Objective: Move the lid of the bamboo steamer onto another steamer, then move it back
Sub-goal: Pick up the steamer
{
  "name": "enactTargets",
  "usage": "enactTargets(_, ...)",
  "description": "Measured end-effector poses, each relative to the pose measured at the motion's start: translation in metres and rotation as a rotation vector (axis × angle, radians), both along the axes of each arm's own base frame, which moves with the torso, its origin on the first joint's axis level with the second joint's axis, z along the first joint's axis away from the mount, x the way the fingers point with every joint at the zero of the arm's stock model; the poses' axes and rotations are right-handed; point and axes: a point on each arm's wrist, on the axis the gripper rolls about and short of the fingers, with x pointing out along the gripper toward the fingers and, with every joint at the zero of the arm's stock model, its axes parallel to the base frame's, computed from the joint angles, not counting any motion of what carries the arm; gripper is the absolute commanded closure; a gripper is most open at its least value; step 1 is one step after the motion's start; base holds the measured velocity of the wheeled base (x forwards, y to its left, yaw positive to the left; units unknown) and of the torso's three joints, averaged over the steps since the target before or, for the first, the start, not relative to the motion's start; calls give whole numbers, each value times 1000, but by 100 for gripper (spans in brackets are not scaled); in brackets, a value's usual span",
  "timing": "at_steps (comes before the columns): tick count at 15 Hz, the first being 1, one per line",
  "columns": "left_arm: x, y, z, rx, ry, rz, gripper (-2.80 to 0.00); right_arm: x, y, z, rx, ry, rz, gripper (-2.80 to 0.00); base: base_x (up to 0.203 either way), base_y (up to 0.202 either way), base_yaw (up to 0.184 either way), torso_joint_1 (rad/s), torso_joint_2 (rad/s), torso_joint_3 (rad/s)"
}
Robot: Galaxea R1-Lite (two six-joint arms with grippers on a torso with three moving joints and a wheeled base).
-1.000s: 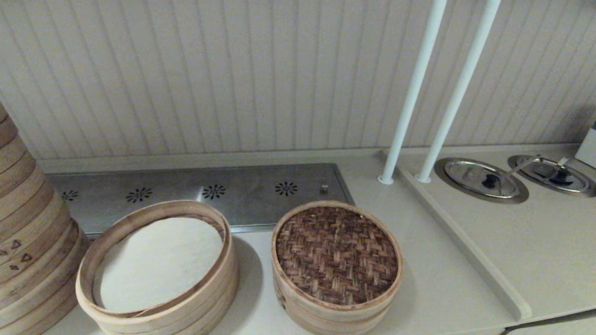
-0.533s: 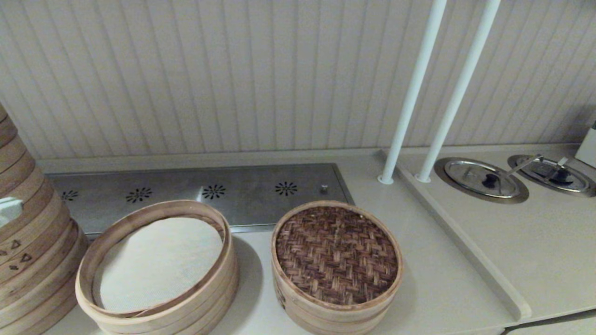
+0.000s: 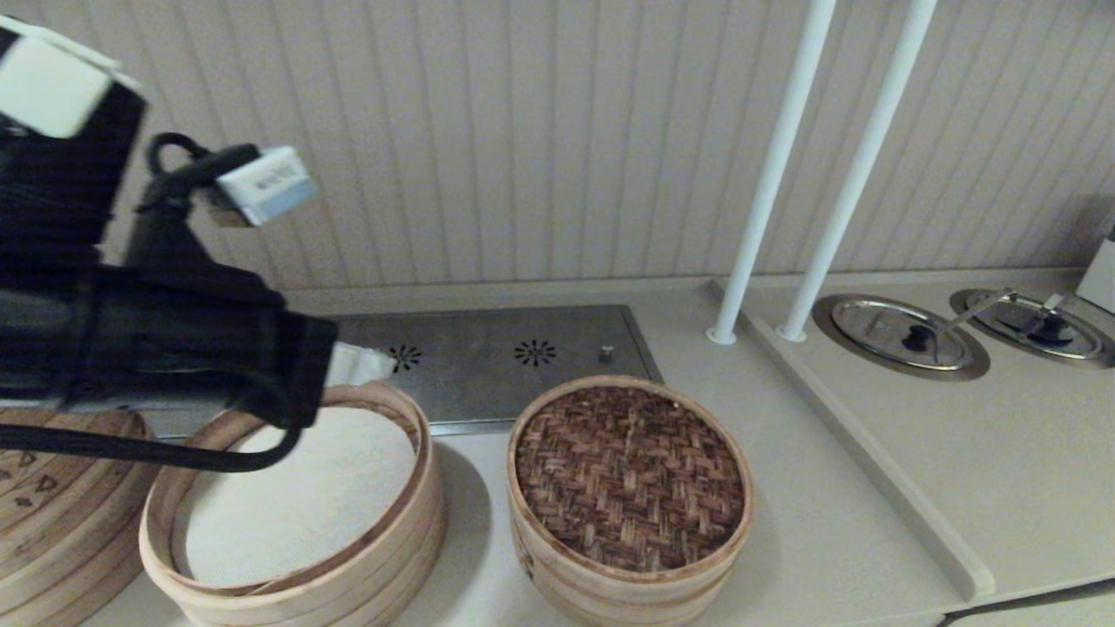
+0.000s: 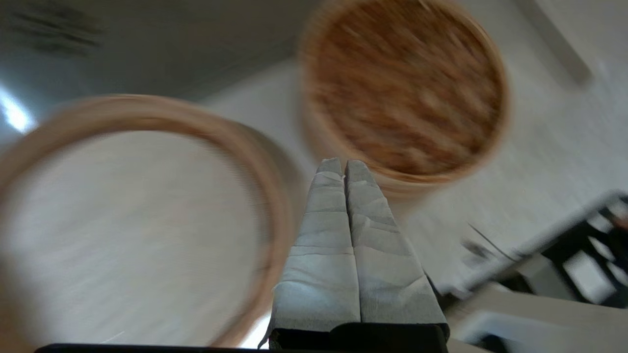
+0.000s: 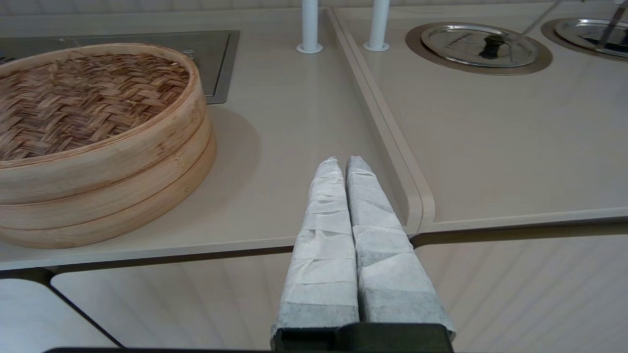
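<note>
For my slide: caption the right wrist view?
Right end effector shut, parked off the counter edge beside the brown herringbone-woven bamboo steamer lid.

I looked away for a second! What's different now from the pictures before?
The left arm swung in from the left. Its left gripper now hangs shut and empty over the back rim of the basket with the white liner. The bamboo steamer lid stayed on its basket, untouched. The right gripper is parked off the counter.
</note>
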Motion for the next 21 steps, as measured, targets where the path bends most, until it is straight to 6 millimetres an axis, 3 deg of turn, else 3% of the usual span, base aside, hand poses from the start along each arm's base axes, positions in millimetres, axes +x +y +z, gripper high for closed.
enactTargets(2, 13, -42, -8, 5, 81, -60, 0, 0, 0, 0, 0, 0, 0, 0, 0, 0, 0, 0, 0, 0)
enactTargets(5, 18, -99, -18, 2, 136, -142, 0, 0, 0, 0, 0, 0, 0, 0, 0, 0, 0, 0, 0, 0)
enactTargets(8, 23, -139, -31, 20, 162, -197, 0, 0, 0, 0, 0, 0, 0, 0, 0, 0, 0, 0, 0, 0)
enactTargets(9, 25, -150, -38, 28, 174, -205, -280, 0, 0, 0, 0, 0, 0, 0, 0, 0, 0, 0, 0, 0)
enactTargets(13, 36, -179, -59, 40, 209, -202, -280, 0, 0, 0, 0, 0, 0, 0, 0, 0, 0, 0, 0, 0)
enactTargets(21, 68, -207, -96, 137, 114, 0, -280, 0, 0, 0, 0, 0, 0, 0, 0, 0, 0, 0, 0, 0)
